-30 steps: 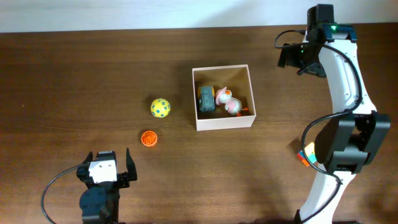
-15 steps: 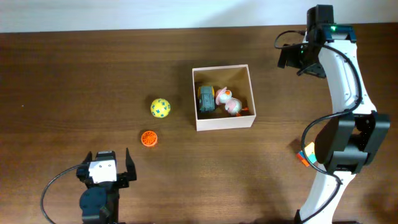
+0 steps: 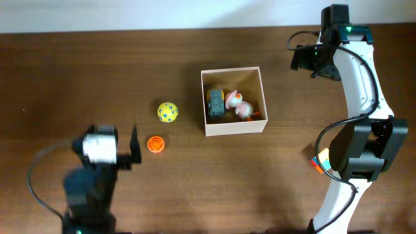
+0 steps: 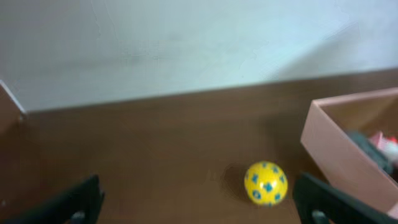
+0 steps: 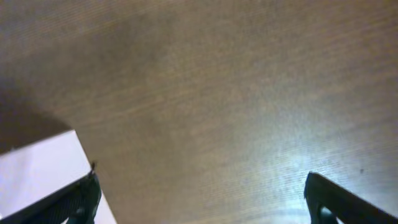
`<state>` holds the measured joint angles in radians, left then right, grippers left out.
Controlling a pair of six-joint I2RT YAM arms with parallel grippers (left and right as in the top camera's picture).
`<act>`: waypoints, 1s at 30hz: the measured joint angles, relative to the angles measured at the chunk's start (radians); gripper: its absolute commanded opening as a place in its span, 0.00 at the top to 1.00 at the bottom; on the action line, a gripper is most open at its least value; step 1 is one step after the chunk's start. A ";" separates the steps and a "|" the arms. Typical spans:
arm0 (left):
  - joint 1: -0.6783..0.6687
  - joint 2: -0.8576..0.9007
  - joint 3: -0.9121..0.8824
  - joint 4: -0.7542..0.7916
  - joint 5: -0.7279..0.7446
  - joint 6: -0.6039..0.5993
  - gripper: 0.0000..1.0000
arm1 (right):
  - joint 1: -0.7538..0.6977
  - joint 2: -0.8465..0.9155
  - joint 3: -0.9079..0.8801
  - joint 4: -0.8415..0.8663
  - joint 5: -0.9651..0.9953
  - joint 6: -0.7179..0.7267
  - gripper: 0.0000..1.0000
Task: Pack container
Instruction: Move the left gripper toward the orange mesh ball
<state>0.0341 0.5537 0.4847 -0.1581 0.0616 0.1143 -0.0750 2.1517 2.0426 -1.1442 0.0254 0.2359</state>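
Packing half done: the container (image 3: 234, 127), mid-desk (image 3: 78, 78), holds toys (image 3: 227, 104); a yellow ball (image 3: 167, 112) at its 9 o'clock and an orange ball (image 3: 155, 144) at 8 wait outside, left jaws and right jaws spread empty.

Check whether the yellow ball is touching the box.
Apart. The overhead view shows bare table between the yellow ball and the box; the left wrist view shows the same gap.

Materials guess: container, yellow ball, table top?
Container: probably thin paperboard, with matte white walls and a tan inside, going by the sharp folded edges. Yellow ball: likely plastic or rubber, smooth with blue printed spots; cannot tell which. Table: dark brown wood or wood-look laminate, with visible grain and a slight sheen.
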 measured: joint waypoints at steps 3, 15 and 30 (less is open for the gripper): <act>0.000 0.306 0.282 -0.098 0.048 0.000 0.01 | 0.000 0.000 -0.001 0.002 0.002 0.000 0.01; 0.000 0.945 0.824 -0.472 0.343 0.002 0.01 | 0.000 0.002 -0.003 0.000 0.001 0.000 0.01; -0.001 1.034 0.824 -0.757 0.276 -0.059 0.01 | 0.000 0.002 -0.003 0.000 0.001 0.000 0.01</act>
<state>0.0330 1.5879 1.3090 -0.9150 0.3378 0.0551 -0.0753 2.1532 2.0396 -1.1439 0.0265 0.2359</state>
